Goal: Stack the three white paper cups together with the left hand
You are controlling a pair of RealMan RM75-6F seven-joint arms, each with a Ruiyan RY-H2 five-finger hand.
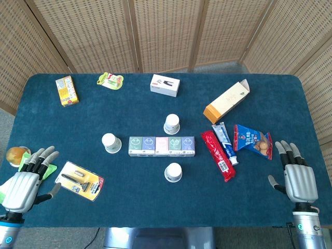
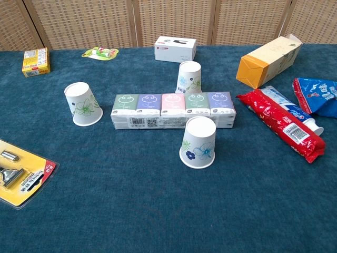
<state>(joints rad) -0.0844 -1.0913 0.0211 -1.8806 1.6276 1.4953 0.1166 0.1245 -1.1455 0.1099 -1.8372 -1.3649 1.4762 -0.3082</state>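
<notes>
All three white paper cups stand upside down, mouths on the cloth and axes upright, around the tissue multipack point(image 1: 162, 146): the left cup point(image 1: 110, 142) just off its left end, the far cup point(image 1: 172, 124) behind it, the near cup point(image 1: 173, 172) in front. What they cover, if anything, is hidden. The left hand point(image 1: 27, 181) hovers beside the razor blister pack point(image 1: 79, 180), the right hand point(image 1: 298, 174) near the red packet point(image 1: 218, 155); both are empty with fingers spread.

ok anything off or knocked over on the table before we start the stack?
Nothing spilled or damaged. The three white paper cups all stand upside down, apart, around the pastel tissue multipack. The orange-and-cream carton lies on its side with its end flap open. Both hands hover open, holding nothing.
</notes>
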